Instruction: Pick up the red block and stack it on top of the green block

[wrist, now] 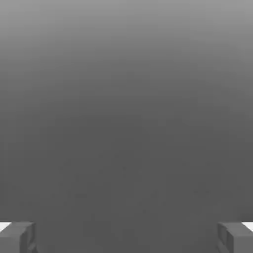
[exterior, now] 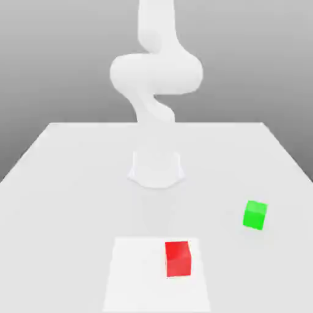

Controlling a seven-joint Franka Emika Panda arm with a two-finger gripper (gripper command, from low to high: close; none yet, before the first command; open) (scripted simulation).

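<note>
In the exterior view, the white arm point(exterior: 156, 73) rose from its base on a pale table point(exterior: 55, 183) and ran off the top edge, so its upper part was cut off. The red block point(exterior: 178, 258) sat near the front edge, on a brighter white patch point(exterior: 134, 275) of the tabletop. The green block point(exterior: 255, 215) lay well apart from it, farther back and toward the exterior view's right, slightly turned on the plain surface. Both cubes were bare, with no lettering or marks, and nothing touched either one. The arm blended into the pale backdrop, so its outline was hard to trace near the base.

In the hand view, the gripper point(wrist: 126, 237) showed two grey fingertips point(wrist: 17, 237) at opposite corners, spread wide with nothing between them. Behind them lay a plain grey gradient.
</note>
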